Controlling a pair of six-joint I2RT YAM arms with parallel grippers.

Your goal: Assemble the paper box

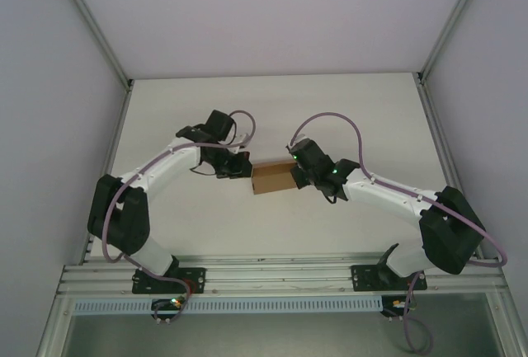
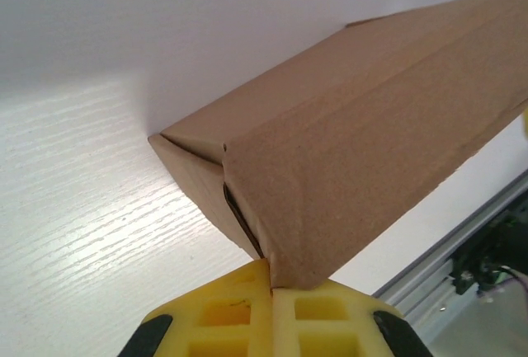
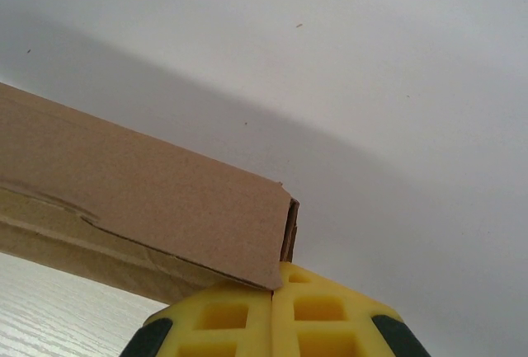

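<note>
Left pincer (image 2: pixel 271 298) pinched shut on paper box (image 2: pixel 371 143) corner; right pincer (image 3: pixel 272 298) likewise, opposite end. Risk: uneven pull tears cardboard, grip slips.

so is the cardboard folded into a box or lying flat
Folded: the paper box shows faces meeting at creased edges, with end flaps turned in. The left gripper and right gripper each pinch an end.

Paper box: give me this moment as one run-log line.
paper box: folded, over table centre | left hand: shut on its left end | right hand: shut on its right end
</note>
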